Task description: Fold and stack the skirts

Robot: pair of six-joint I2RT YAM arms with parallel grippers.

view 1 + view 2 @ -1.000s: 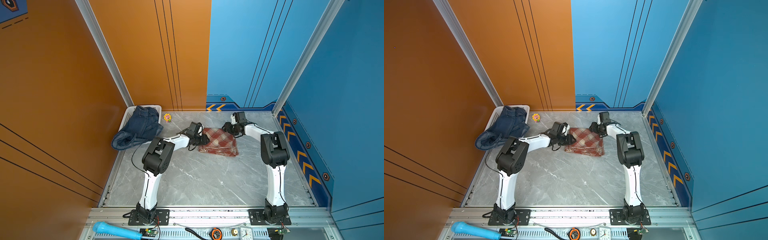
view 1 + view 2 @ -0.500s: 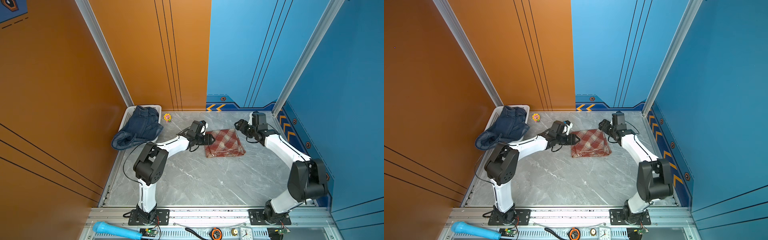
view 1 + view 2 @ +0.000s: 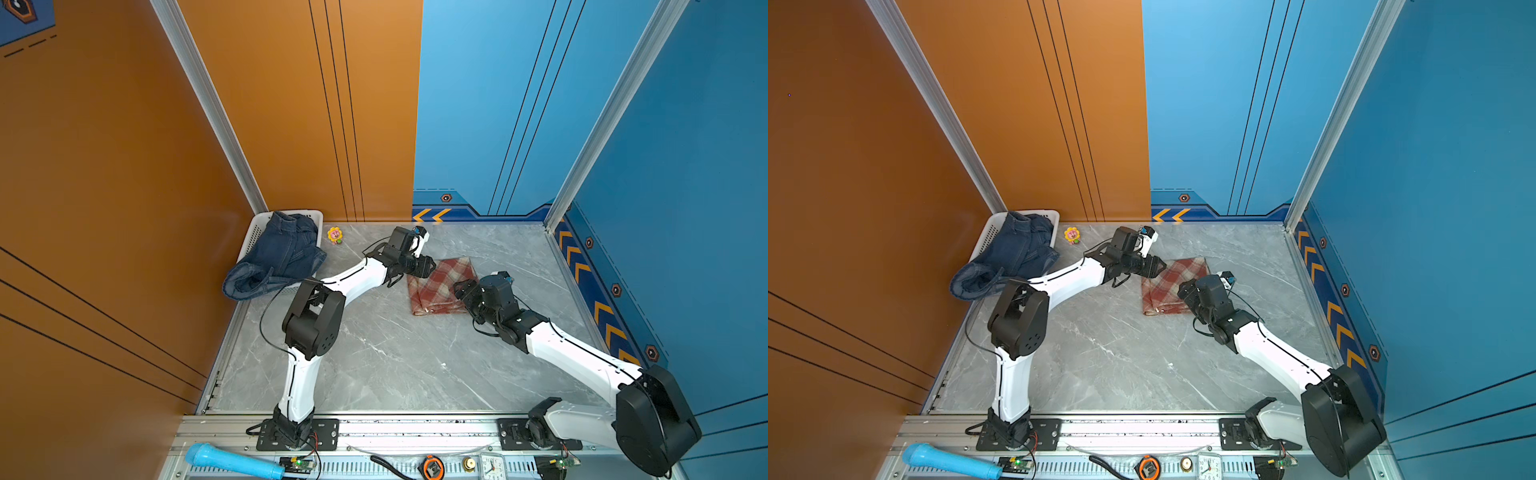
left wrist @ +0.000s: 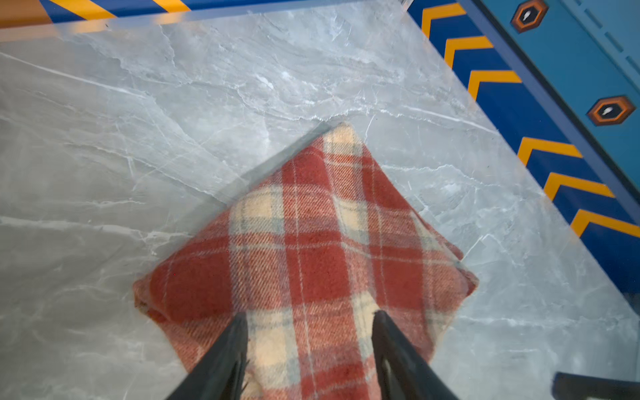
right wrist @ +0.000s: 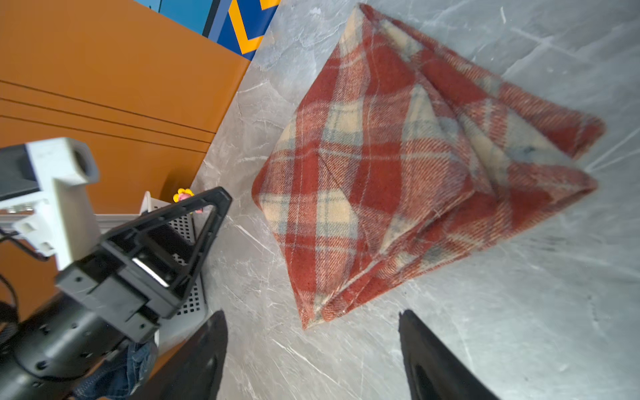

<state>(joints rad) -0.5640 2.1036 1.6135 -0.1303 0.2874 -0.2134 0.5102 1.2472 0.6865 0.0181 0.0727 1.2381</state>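
1. The left gripper [image 3: 430,266] has its jaws spread with nothing between them. It hangs at the edge of the plaid skirt [image 3: 440,286] that faces the basket [image 3: 253,232]. In the left wrist view its black fingers [image 4: 228,346] frame the cloth below. Whether they touch it, I cannot tell.
2. The right gripper [image 3: 460,286] has its jaws spread wide and is empty. It sits at the skirt's right side in both top views. In the right wrist view only bare marble shows between its fingers [image 5: 211,346], with a corner of the skirt just ahead.
3. The plaid skirt is red, cream and tan, folded into a rough rectangle. It lies flat on the grey marble table [image 3: 395,353], toward the back and right of centre, between the two grippers. Stacked fold layers show along one edge [image 5: 485,207].
4. The denim skirts [image 3: 282,253] form a dark blue heap in the white perforated basket at the back left corner. The heap spills over the near rim onto the table. The separate pieces cannot be told apart.
5. A small yellow flower toy [image 3: 335,235] lies on the table just beside the basket, well apart from the plaid skirt.
6. A light blue microphone [image 3: 232,461] lies on the front rail near the left arm's base.
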